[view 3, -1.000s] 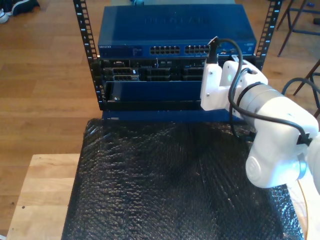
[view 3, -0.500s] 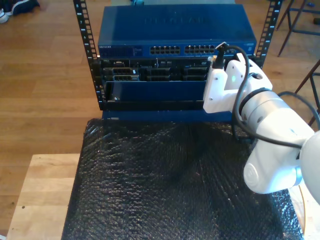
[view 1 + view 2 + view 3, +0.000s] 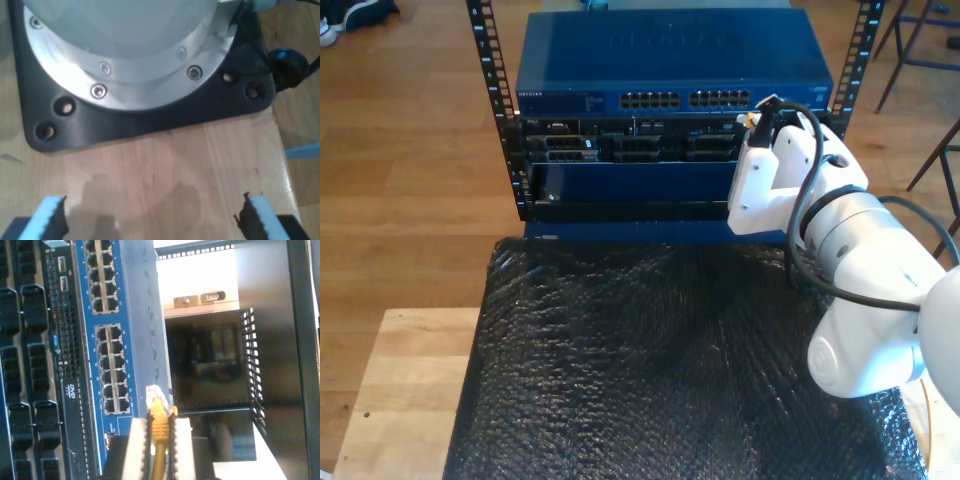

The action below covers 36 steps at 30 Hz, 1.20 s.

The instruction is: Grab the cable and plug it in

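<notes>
my second gripper (image 3: pixel 159 437) is pinching the cable (image 3: pixel 159 432) just behind its plug (image 3: pixel 154 395) so it points at the switch (image 3: pixel 132 325) ports, my first gripper (image 3: pixel 152 220) sits spread wide.

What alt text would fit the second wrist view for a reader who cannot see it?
My second gripper pinches a yellow cable between its pale fingers, the clear plug pointing out just short of a blue switch and its rows of empty ports. Beside the switch, a dark rack opening shows a perforated panel.
</notes>
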### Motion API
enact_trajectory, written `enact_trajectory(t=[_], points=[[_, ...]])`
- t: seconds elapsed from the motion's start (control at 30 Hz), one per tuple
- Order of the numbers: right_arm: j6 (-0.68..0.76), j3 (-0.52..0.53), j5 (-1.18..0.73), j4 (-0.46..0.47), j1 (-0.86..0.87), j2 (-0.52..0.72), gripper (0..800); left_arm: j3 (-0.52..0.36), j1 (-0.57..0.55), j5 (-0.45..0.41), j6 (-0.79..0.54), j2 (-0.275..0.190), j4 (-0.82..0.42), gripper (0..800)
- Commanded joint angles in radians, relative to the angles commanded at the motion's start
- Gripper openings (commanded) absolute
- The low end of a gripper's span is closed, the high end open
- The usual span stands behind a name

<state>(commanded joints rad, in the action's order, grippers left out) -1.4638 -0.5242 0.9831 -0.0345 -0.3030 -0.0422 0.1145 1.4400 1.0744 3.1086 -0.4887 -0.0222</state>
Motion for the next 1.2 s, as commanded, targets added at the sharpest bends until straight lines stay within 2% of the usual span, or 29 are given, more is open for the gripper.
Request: enact_trajectory(t=[0.33,0.8,1.03,1.2], points=[[-0.003,-0.006,0.000,-0.003,-0.002,-0.018,0,0.000,0.000,-0.002,0.000,0.000,0.000,800],[0.003,-0.135,0.072,-0.005,0.003,-0.160,0,0.000,0.000,0.000,0.000,0.000,0.000,800],[0.005,-0.150,0.172,-0.008,0.002,-0.209,0,0.000,0.000,0.000,0.000,0.000,0.000,800],[0.005,-0.150,0.175,-0.009,0.003,-0.213,0,0.000,0.000,-0.002,0.000,0.000,0.000,800]])
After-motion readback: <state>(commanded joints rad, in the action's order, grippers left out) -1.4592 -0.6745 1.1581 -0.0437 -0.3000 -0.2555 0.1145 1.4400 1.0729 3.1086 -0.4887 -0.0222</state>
